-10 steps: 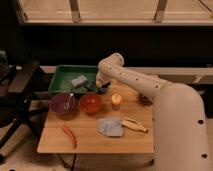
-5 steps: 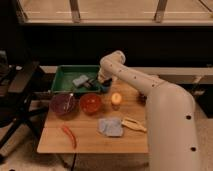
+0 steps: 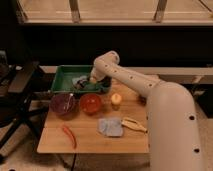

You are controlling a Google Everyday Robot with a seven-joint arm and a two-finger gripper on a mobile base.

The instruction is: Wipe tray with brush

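Over the tray (image 3: 62, 76) hung the gripper (image 3: 92, 80), spread or pinching I could not tell, a red bowl (image 3: 90, 103) nearby.

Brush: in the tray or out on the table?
Neither. The dark brush sits at the hand, which is up over the green tray, toward its right end.

Shallow green tray (image 3: 64, 80) lies flat, the dark brush (image 3: 94, 80) over it at the hand (image 3: 91, 77).

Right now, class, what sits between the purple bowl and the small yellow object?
The red bowl, in the camera view. The gripper is over the tray.
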